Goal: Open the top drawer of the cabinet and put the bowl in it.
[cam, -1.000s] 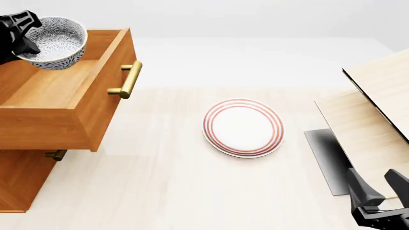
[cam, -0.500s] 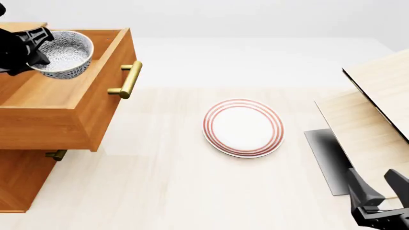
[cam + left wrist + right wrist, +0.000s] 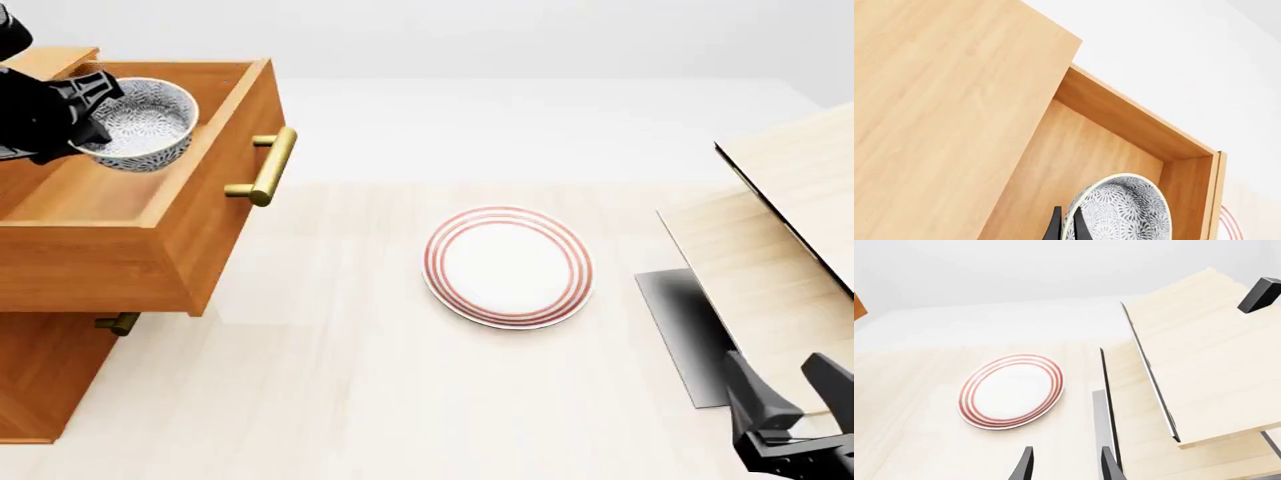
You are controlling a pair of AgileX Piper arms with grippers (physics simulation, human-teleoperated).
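The orange-brown cabinet (image 3: 47, 380) stands at the left of the front view with its top drawer (image 3: 147, 250) pulled out and its brass handle (image 3: 267, 167) facing right. My left gripper (image 3: 83, 115) is shut on the rim of the blue-grey speckled bowl (image 3: 144, 125) and holds it inside the drawer, just above its floor. In the left wrist view the bowl (image 3: 1121, 210) hangs over the drawer floor (image 3: 1081, 165), pinched between my fingertips (image 3: 1066, 227). My right gripper (image 3: 798, 405) is open and empty at the near right.
A white plate with red rings (image 3: 509, 266) lies on the table's middle, also in the right wrist view (image 3: 1011, 391). A pale light-wood structure (image 3: 781, 230) stands at the right. A lower drawer handle (image 3: 118, 323) shows under the open drawer.
My left gripper has lowered the bowl from above the drawer's rim down into the drawer, moving slightly right. The right arm has not moved.
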